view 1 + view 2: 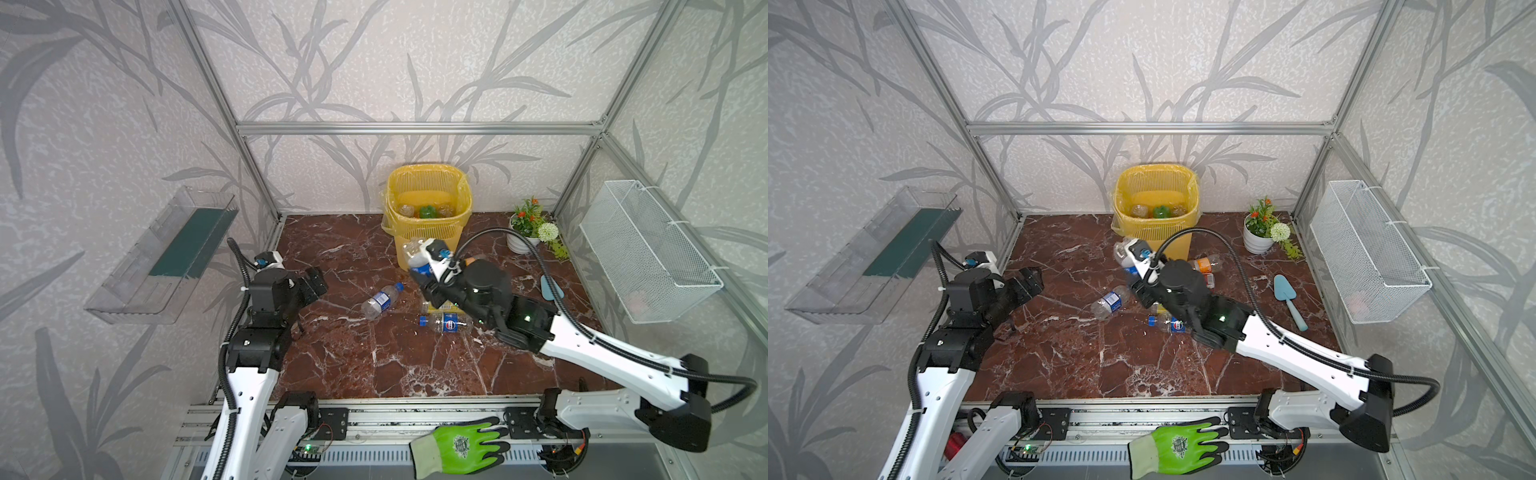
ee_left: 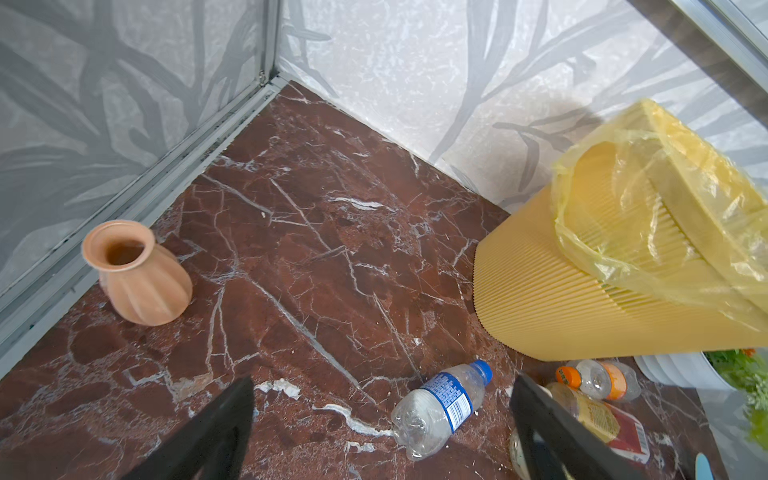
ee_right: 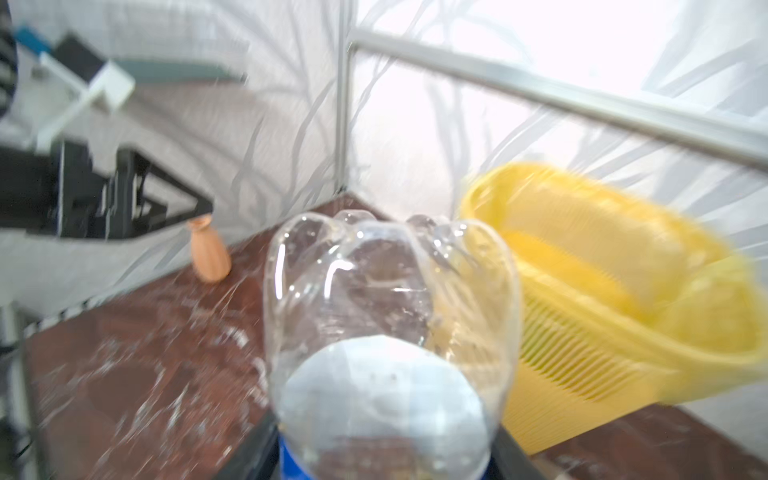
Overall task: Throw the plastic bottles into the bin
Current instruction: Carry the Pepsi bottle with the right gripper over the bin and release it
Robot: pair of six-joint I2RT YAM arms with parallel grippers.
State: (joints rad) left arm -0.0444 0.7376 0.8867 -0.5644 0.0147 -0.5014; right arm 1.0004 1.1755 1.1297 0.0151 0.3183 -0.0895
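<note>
My right gripper (image 1: pixel 424 272) (image 1: pixel 1137 272) is shut on a clear plastic bottle (image 1: pixel 415 252) (image 1: pixel 1124 249) (image 3: pixel 390 316) with a blue label. It holds the bottle above the floor, base outward, just in front of the yellow slatted bin (image 1: pixel 428 183) (image 1: pixel 1154 180) (image 2: pixel 540 299) (image 3: pixel 582 374). Some bottles, one of them green (image 1: pixel 426 212), lie inside the bin. On the floor lie a blue-labelled bottle (image 1: pixel 380 300) (image 1: pixel 1111 301) (image 2: pixel 442 409), a blue-capped one (image 1: pixel 446 323) (image 1: pixel 1169 324), an orange-labelled one (image 1: pixel 1204 264) (image 2: pixel 598 378) and a yellow-and-red one (image 2: pixel 602 419). My left gripper (image 1: pixel 313 283) (image 1: pixel 1030 283) (image 2: pixel 382 378) hangs open left of them, holding nothing.
A terracotta vase (image 2: pixel 133 274) (image 3: pixel 210 257) stands by the left wall. A flower pot (image 1: pixel 525 232) and a blue trowel (image 1: pixel 1289 305) sit at the right. A white mesh basket (image 1: pixel 648 249) and a clear tray (image 1: pixel 166 253) hang on the side walls. A green glove (image 1: pixel 461 444) lies on the front rail.
</note>
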